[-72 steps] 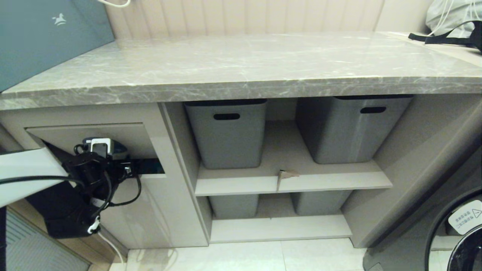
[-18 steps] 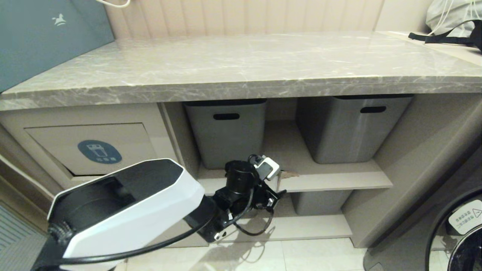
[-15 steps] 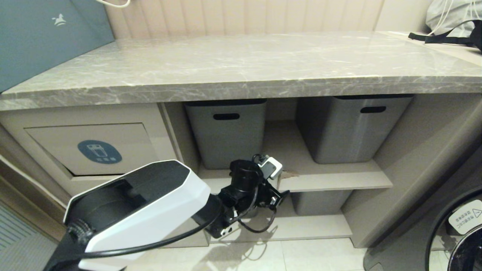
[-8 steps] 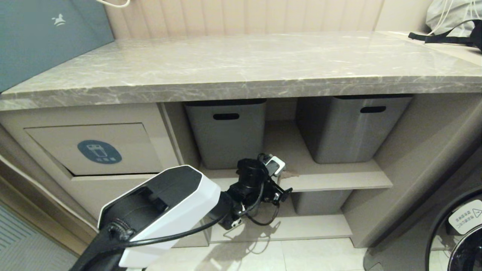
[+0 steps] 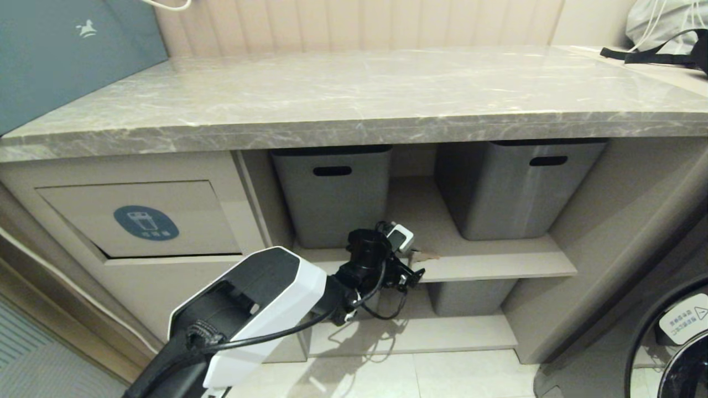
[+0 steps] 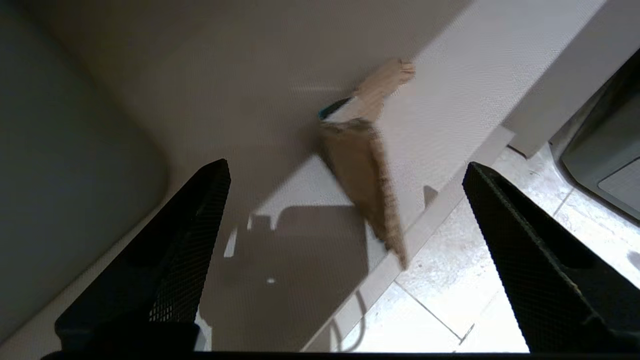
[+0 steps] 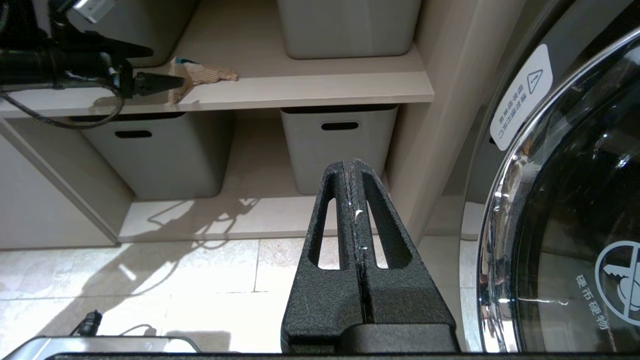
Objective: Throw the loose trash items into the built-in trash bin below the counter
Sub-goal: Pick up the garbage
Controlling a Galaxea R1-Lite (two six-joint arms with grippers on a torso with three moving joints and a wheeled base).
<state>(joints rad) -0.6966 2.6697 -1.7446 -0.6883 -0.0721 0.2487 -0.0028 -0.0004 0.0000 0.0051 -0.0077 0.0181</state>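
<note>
A folded tan cardboard piece (image 6: 367, 175) lies on the front edge of the middle shelf (image 5: 498, 265), one corner hanging over. A crumpled brown paper with a teal patch (image 6: 382, 82) touches its far end. Both show as one small scrap (image 5: 426, 255) in the head view and as a scrap (image 7: 200, 75) in the right wrist view. My left gripper (image 6: 345, 164) is open, one finger on each side of the cardboard, not touching it; the left gripper (image 5: 415, 264) hangs at the shelf edge. The trash bin flap (image 5: 182, 204) with its blue sticker (image 5: 146, 223) is closed, under the counter (image 5: 354, 94). My right gripper (image 7: 350, 162) is shut and empty, low near the floor.
Two grey tubs (image 5: 332, 193) (image 5: 514, 188) stand on the middle shelf behind the scrap, with two more tubs (image 7: 340, 145) below. A washing machine door (image 7: 575, 200) is at the right. A teal bag (image 5: 66, 55) stands on the counter's left end.
Earlier my left gripper was at the pushed-in bin flap. The flap has since closed and the arm has swung right, creeping over the last second up to the scrap on the shelf edge.
</note>
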